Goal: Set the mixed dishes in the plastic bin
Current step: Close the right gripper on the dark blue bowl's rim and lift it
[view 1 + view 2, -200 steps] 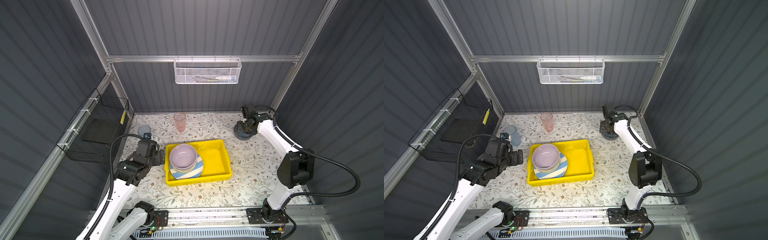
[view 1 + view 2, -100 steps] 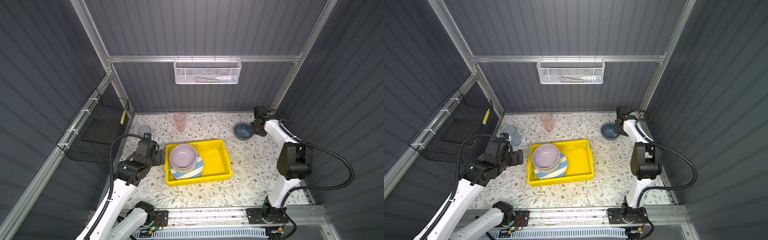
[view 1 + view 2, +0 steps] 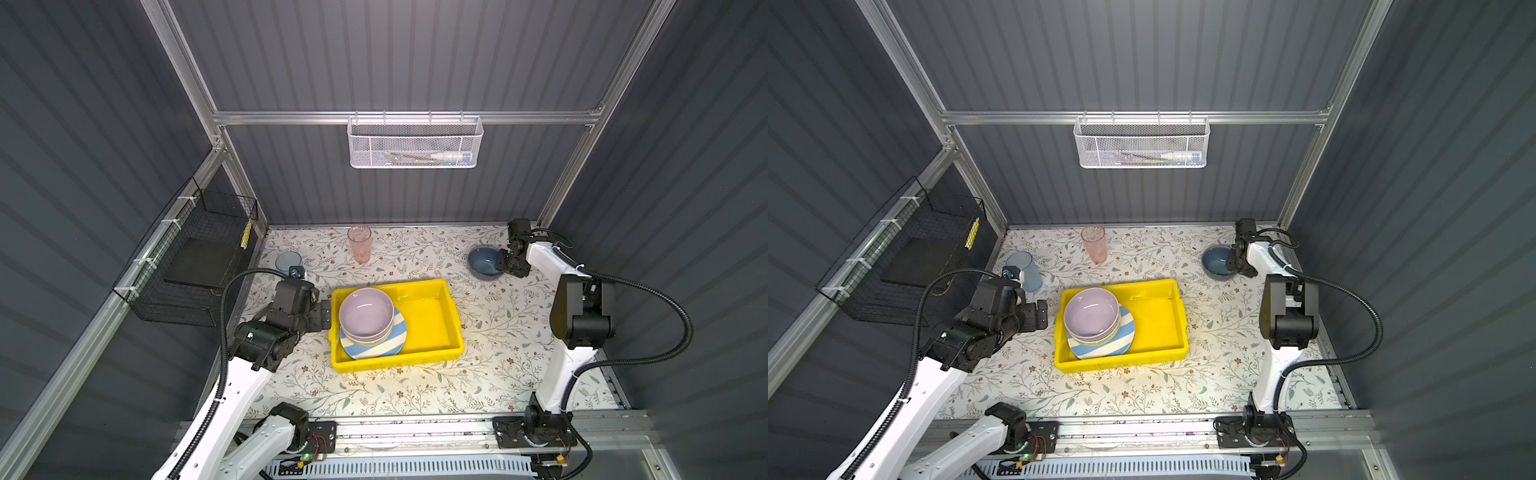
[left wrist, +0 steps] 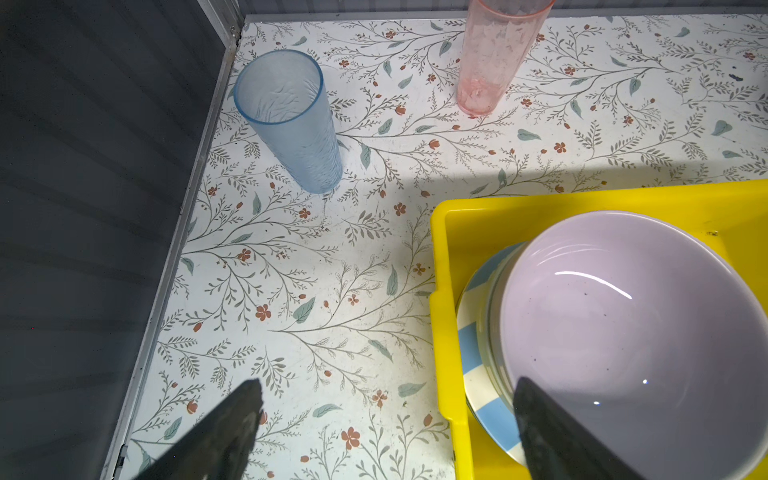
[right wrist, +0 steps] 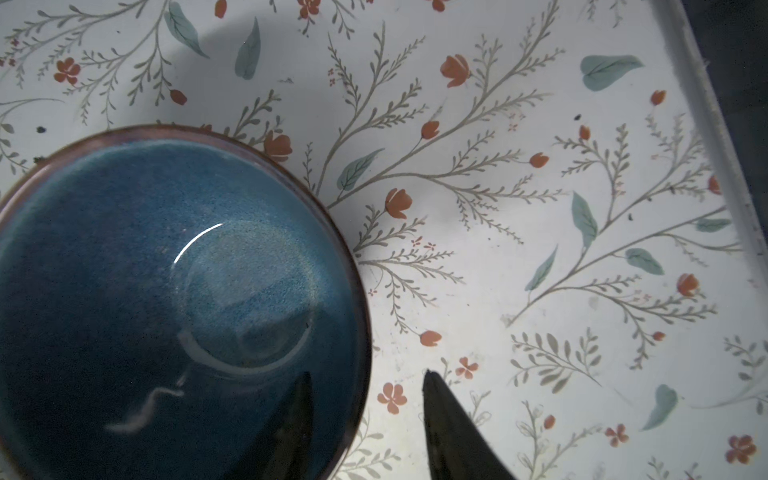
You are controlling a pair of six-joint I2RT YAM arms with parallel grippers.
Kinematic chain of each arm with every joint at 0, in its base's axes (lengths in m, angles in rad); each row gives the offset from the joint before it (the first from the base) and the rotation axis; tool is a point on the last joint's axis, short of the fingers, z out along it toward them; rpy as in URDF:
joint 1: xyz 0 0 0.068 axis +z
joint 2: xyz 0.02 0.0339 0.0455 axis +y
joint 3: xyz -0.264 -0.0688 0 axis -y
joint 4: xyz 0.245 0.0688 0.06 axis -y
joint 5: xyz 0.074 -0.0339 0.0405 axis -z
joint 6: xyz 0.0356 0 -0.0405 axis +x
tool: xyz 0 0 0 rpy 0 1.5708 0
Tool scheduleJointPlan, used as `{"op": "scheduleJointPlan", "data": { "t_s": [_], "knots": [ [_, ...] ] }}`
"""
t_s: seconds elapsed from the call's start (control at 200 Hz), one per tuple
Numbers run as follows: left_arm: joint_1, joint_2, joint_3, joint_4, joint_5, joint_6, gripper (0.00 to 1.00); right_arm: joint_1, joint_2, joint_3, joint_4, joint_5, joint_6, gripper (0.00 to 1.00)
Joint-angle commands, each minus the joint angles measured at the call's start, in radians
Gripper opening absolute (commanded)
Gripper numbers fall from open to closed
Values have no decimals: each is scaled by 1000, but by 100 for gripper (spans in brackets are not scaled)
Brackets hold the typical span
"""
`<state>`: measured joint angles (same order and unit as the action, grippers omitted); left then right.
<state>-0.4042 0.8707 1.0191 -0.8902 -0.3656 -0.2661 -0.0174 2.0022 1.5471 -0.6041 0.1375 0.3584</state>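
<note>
Floral surface [image 3: 415, 386] w/ grey ribbed walls [image 3: 395, 62]; white mesh basket [image 3: 413, 143] at back, black wire basket [image 3: 195, 266] on left. Yellow bin [image 3: 428, 328] mid-surface held lilac bowl [image 3: 365, 318] stacked over striped plate [image 3: 374, 349]. Left tool [image 4: 387, 381] gaped wide beside bin. Right tool [image 5: 366, 374] straddled blue bowl [image 5: 166, 291] rim, back-right, not clamped.

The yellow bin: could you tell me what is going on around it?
The robot is loading dishes into the yellow bin, which holds a lilac bowl above a striped plate. The right gripper straddles the rim of the blue bowl on the table. The left gripper hangs open and empty at the bin's edge. A pink tumbler and a blue tumbler stand outside it.
</note>
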Motion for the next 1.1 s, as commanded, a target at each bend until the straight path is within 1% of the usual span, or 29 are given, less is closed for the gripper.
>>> {"op": "scheduleJointPlan", "data": {
  "t_s": [0.0, 0.245, 0.595, 0.841, 1.096],
  "knots": [
    [5, -8, -7, -7, 15, 5, 96, -8, 24, 24, 2, -33, 17, 42],
    [5, -4, -14, -3, 16, 6, 96, -10, 52, 21, 14, -71, 29, 33],
    [5, 3, -15, -1, 17, 7, 97, -12, 31, -6, 28, -93, 46, 11],
    [5, 9, -11, -1, 31, 13, 97, -12, -21, -22, 14, -126, 63, 4],
    [5, 4, -19, 4, 30, 7, 98, -6, -104, -15, -1, -209, 47, 2]
  ]
}}
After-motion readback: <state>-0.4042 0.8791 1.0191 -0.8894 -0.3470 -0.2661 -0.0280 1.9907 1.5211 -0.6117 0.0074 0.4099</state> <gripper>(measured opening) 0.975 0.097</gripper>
